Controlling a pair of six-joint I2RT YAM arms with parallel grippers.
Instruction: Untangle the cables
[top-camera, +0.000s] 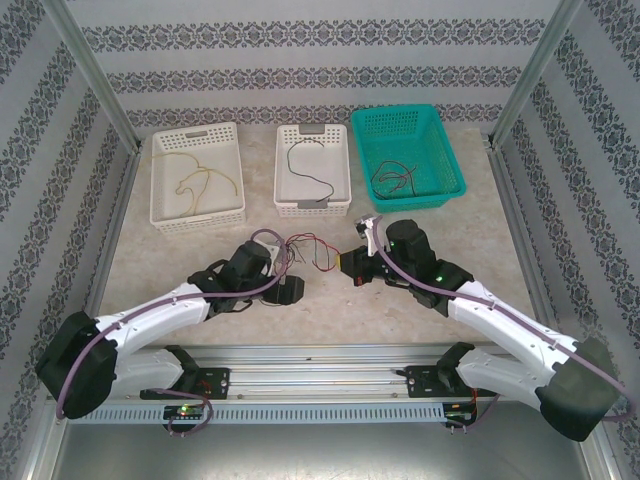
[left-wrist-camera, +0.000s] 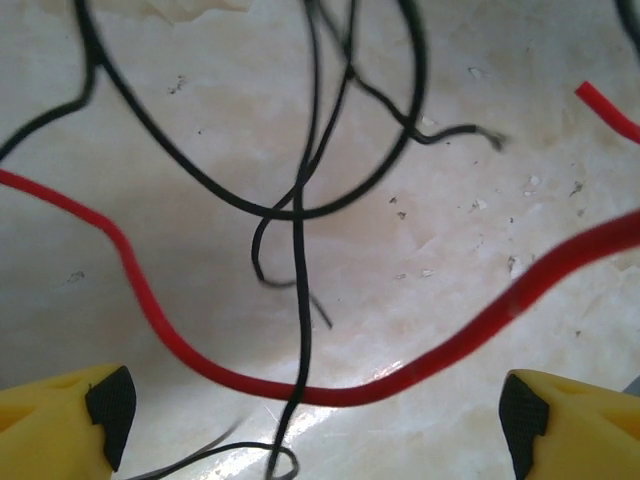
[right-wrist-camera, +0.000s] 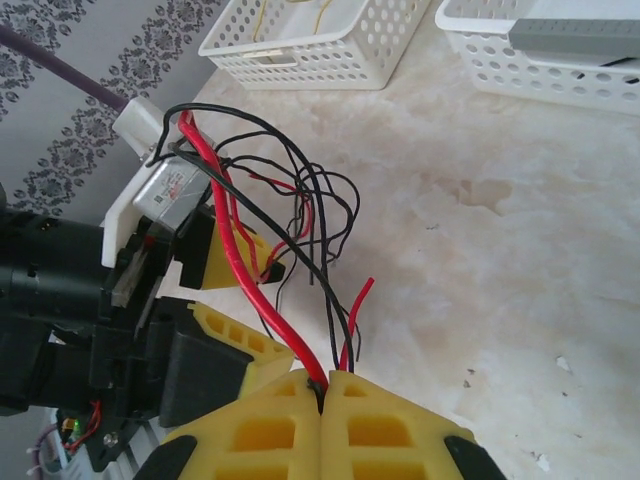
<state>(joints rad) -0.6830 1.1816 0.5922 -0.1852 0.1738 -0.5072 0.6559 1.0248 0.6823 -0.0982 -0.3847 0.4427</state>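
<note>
Cables (top-camera: 308, 246): a loose tangle of thin red and black wires sits near the centre of the surface (top-camera: 160, 255), between the two end effectors. At 12 o'clock from the tangle stand three baskets. The left white basket (top-camera: 197, 222) holds yellow strands, the middle white basket (top-camera: 312, 207) a black strand, and the teal basket (top-camera: 412, 197) red and dark strands.

Handling, as judged: the wires look light, limp and smooth-sheathed. Expect them to drape, to slip from a weak pinch, and to drag neighbouring loops along wherever they cross. Pull slowly, because a snagged loop will tighten rather than release.

The right end effector (right-wrist-camera: 322, 385) has its yellow fingers pressed together, pinching a red strand and at least one black strand. From the pinch, the bundle runs toward 11 o'clock and loops over the wrist housing of the left arm.

The left end effector (left-wrist-camera: 315, 418) is spread wide and grips nothing. A red wire (left-wrist-camera: 150, 310) sags across the gap just ahead of the pads. A black wire (left-wrist-camera: 300, 300) crosses it, running from 12 to 6 o'clock.

Recommended hold: take one strand only, on a free run clear of crossings. In the left wrist view, the red wire at 4 o'clock has no black wire lying across it and appears to be the best place to grip.
</note>
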